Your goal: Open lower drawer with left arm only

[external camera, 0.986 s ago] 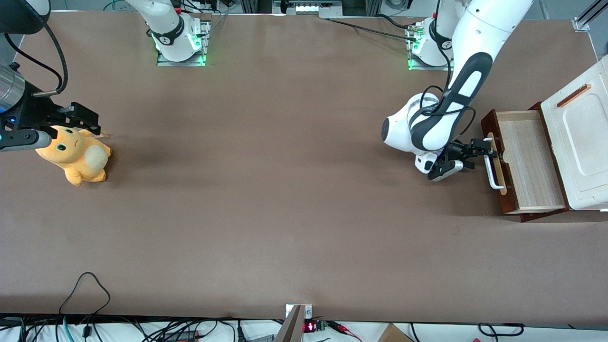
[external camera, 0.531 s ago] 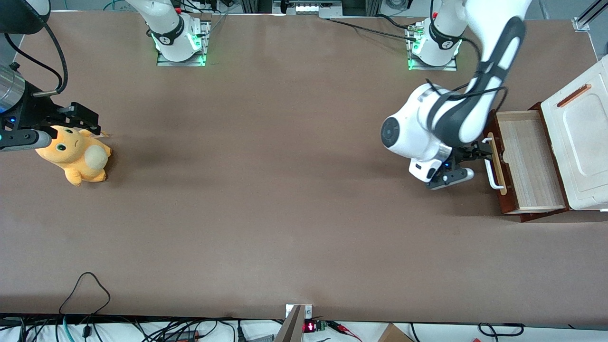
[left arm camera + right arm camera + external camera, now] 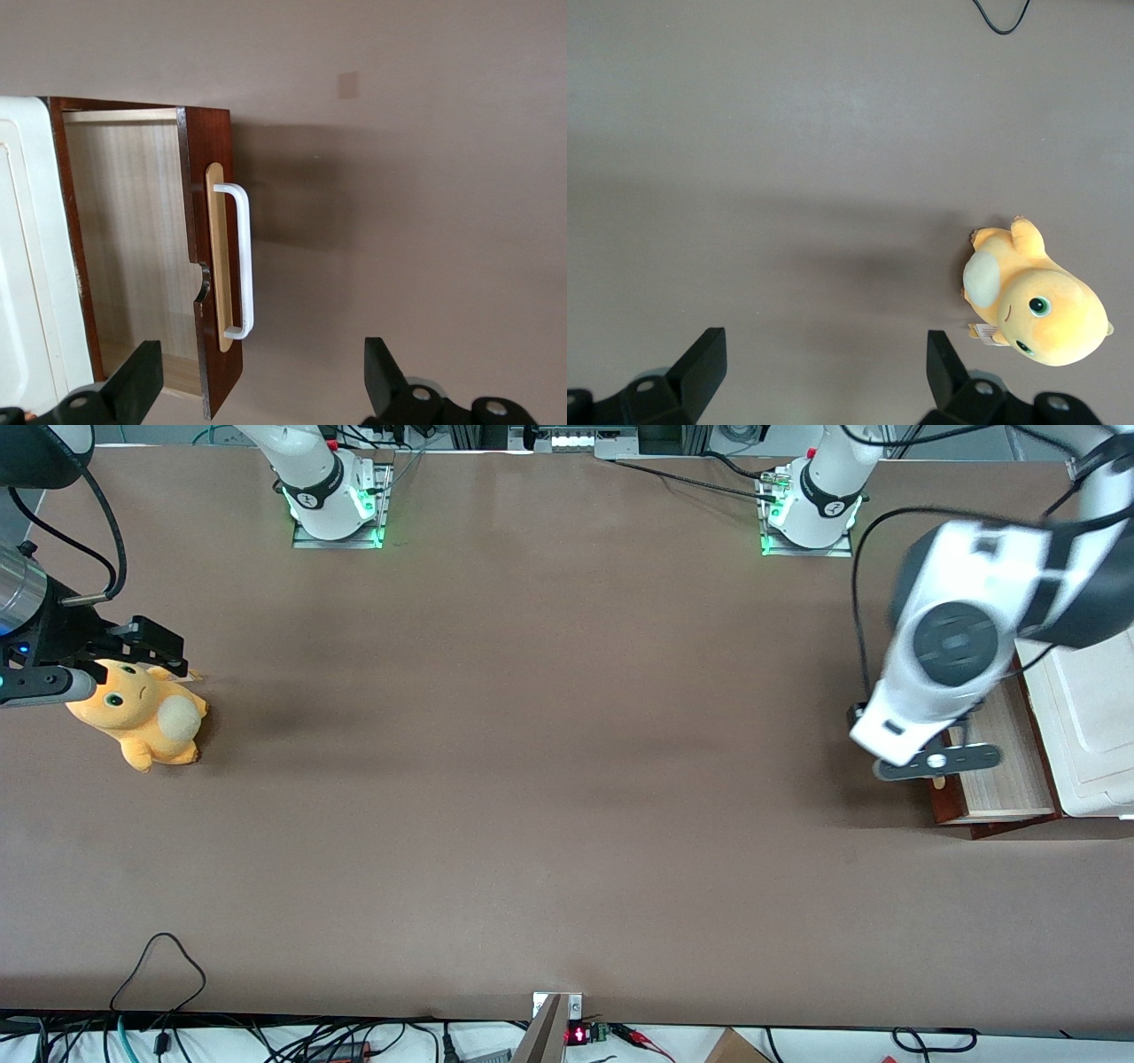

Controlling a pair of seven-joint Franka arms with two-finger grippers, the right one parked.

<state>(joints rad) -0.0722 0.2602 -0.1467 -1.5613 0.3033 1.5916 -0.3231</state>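
Observation:
The lower drawer [image 3: 213,266] stands pulled out from under the white cabinet top [image 3: 27,266]. Its dark reddish-brown front, white bar handle [image 3: 244,261] and light plywood inside [image 3: 128,257] all show in the left wrist view. My left gripper [image 3: 257,390] hovers high above the table, over the end of the drawer front, open, with nothing between its black fingers [image 3: 133,385]. It touches neither handle nor drawer. In the front view the left arm [image 3: 957,646] covers part of the drawer [image 3: 1001,779], and the gripper still shows below the arm.
An orange plush toy [image 3: 142,722] lies toward the parked arm's end of the table, also in the right wrist view [image 3: 1036,305]. The white cabinet top [image 3: 1094,726] sits at the working arm's end. A black cable loop [image 3: 159,957] lies near the table's front edge.
The left arm has risen from the drawer handle and swung up over the drawer toward the cabinet. The drawer has stayed pulled out.

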